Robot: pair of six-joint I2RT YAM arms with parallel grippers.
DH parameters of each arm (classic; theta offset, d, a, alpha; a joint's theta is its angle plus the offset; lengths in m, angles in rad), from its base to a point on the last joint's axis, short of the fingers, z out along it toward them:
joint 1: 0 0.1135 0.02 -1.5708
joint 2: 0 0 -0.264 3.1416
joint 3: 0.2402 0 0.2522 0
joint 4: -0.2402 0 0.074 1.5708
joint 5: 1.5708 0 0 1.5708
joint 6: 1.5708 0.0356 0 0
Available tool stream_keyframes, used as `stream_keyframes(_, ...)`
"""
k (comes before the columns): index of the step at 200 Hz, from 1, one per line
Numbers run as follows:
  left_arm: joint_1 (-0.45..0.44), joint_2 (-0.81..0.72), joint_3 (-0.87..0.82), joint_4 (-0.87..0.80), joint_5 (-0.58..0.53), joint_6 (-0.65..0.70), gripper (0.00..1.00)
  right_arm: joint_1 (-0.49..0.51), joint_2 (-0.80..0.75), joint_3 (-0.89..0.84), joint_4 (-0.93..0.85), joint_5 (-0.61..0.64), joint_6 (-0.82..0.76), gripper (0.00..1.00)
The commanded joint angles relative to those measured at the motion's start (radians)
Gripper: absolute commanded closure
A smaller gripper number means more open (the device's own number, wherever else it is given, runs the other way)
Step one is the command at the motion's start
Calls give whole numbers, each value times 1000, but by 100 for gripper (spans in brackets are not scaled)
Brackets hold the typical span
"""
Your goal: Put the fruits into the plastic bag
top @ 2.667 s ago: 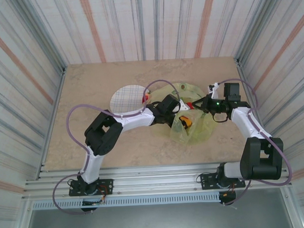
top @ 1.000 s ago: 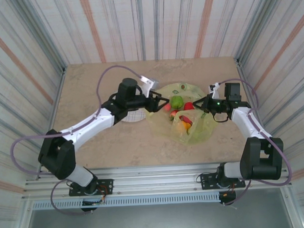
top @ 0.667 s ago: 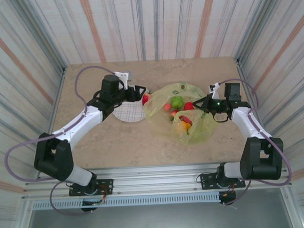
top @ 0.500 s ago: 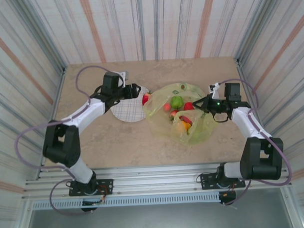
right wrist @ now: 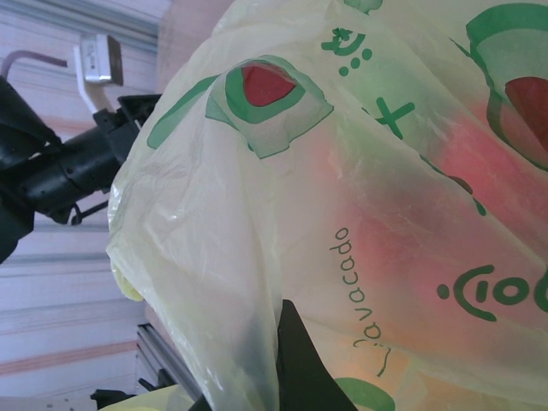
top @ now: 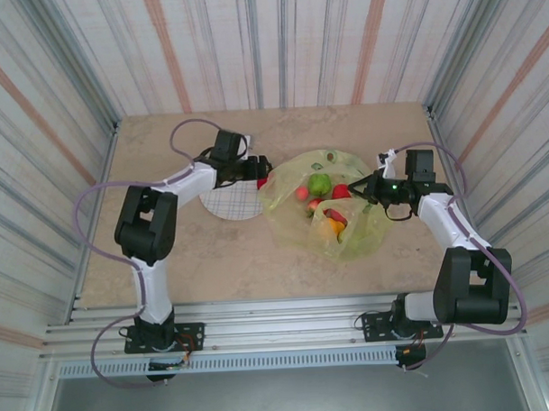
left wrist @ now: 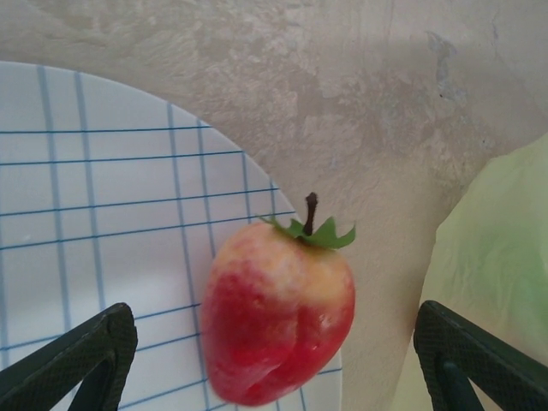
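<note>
Strawberry at plate rim, between spread left claw tips, untouched

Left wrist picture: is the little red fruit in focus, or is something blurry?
Left wrist view: the strawberry is fairly sharp, the plastic bag at right a soft green blur. Right wrist view: bag print crisp, fruits inside only red smudges.

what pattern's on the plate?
White with thin blue grid lines on the plate, clearest in the left wrist view.

Bare table between strawberry and bag
</note>
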Motion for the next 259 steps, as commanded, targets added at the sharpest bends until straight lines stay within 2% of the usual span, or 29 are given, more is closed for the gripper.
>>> stream_keyframes(1, -24, 45, 59, -42, -7, 42, 11, -3, 10, 4, -21, 5, -30, 100)
stream_keyframes(58, -73, 150, 155, -129, -108, 115, 11, -5, 9, -9, -15, 5, -33, 100)
stream_keyframes(105, -76, 156, 151, -144, -162, 134, 18, -6, 11, -13, -14, 5, -33, 100)
stream_keyframes(128, -68, 122, 116, -119, -163, 129, 23, -7, 11, -14, -12, 6, -33, 100)
stream_keyframes(185, -19, 13, 14, -11, -57, 82, 36, -6, 10, -18, -10, 6, -30, 100)
stream_keyframes(220, 11, -68, -49, 3, -88, 75, 39, -6, 9, -20, -12, 6, -32, 100)
stream_keyframes(259, 60, -227, -182, 53, -125, 41, 42, -7, 10, -18, -13, 8, -32, 100)
